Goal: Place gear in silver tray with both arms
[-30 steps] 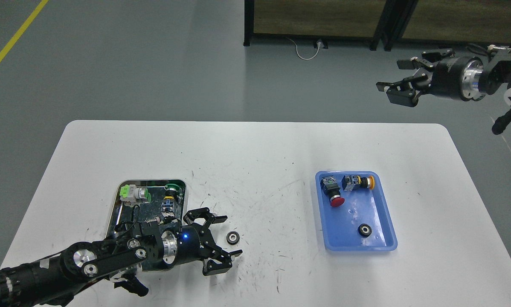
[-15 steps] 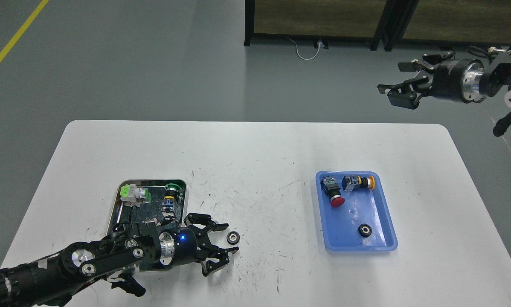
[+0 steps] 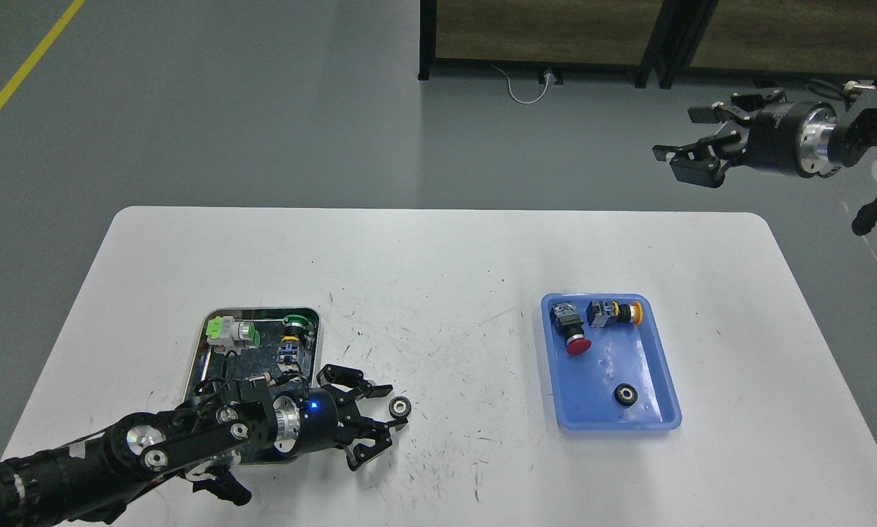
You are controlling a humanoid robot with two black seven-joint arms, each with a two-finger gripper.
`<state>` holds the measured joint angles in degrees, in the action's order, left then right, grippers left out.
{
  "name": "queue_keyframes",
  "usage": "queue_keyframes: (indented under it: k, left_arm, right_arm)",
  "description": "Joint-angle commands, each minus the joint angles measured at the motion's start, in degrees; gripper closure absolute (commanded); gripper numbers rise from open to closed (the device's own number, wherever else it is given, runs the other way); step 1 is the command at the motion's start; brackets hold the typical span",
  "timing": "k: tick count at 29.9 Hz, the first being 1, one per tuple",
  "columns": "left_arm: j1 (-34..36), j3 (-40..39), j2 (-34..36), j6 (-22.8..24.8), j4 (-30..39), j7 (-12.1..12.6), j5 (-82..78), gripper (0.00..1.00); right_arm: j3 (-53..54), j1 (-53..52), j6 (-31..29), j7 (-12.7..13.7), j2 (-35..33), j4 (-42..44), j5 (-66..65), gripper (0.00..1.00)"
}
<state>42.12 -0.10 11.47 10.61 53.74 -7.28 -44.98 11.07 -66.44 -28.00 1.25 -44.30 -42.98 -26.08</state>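
A small black gear (image 3: 400,407) lies on the white table just right of the silver tray (image 3: 263,310). My left gripper (image 3: 395,405) lies low over the table at the tray's near right corner. Its fingers are open, one on each side of the gear and very close to it. The tray holds several push-button switches, green and yellow among them. My left arm covers the tray's near part. My right gripper (image 3: 691,143) is open and empty, high in the air beyond the table's far right corner.
A blue plastic tray (image 3: 662,380) at the right holds a red button switch (image 3: 574,340), a yellow-capped switch (image 3: 614,312) and a second small gear (image 3: 625,395). The table top (image 3: 438,293) is scratched in the middle.
My left gripper's fingers have narrowed around the gear, and the arm has drawn slightly back left. My right gripper has drifted a little right.
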Motion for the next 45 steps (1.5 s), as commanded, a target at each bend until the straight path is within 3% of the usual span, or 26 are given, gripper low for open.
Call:
queue_keyframes:
  k: [1,4,13,21,27,34,45]
  left_arm:
    - [0.1,0.0,-0.9,0.0,0.0,0.1,-0.2,0.64]
    - [0.2,0.0,-1.4,0.1,0.1,0.1,-0.3,0.72]
    - [1.8,-1.7,1.4,0.4,2.3,-0.1,0.6,0.73]
    - [4.0,-6.8,11.2,2.6,9.0,-0.1,4.9,0.73]
    - [3.3,-7.2,22.3,2.6,15.9,0.0,5.3,0.73]
    - [-2.2,-7.0,31.5,1.8,22.7,-0.1,5.1,0.73]
    - [-12.8,-7.0,34.1,-1.6,22.2,-1.2,3.9,0.7]
  right_arm:
    - [0.0,0.0,0.0,0.0,-0.2,-0.1,0.1,0.23]
    - [0.0,0.1,0.0,0.0,-0.2,0.0,0.0,0.23]
    - [0.0,0.8,0.0,0.0,-0.4,0.3,0.0,0.23]
    - [0.1,0.8,0.0,0.0,-0.1,0.3,0.0,0.22]
    - [1.1,0.8,0.0,0.0,0.4,0.4,0.0,0.22]
    - [1.2,0.8,0.0,0.0,1.1,1.0,-0.1,0.22]
    - [1.1,0.3,0.0,0.0,5.6,2.8,-0.2,0.22]
